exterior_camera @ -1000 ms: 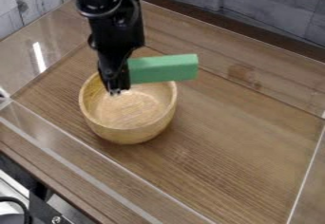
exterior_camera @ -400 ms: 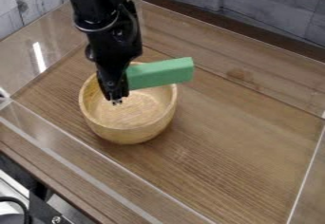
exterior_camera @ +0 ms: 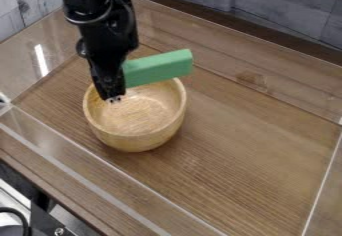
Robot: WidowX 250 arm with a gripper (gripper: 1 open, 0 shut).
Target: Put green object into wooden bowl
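The green object (exterior_camera: 155, 68), seemingly a light, slightly squashy foam bar, sits clamped at one end in the closed gripper (exterior_camera: 115, 88) above the wooden bowl (exterior_camera: 135, 118).

Glossy black robot arm (exterior_camera: 96, 15) of chunky, rounded segments, casing caught pale highlights, tapered downward into a narrow black gripper (exterior_camera: 115, 92) with slim dark fingers, no markings were legible

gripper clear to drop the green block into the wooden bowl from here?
Probably yes. The gripper is shut on the green block just above the wooden bowl, whose inside looks empty. The block juts past the far rim, so it may catch there.
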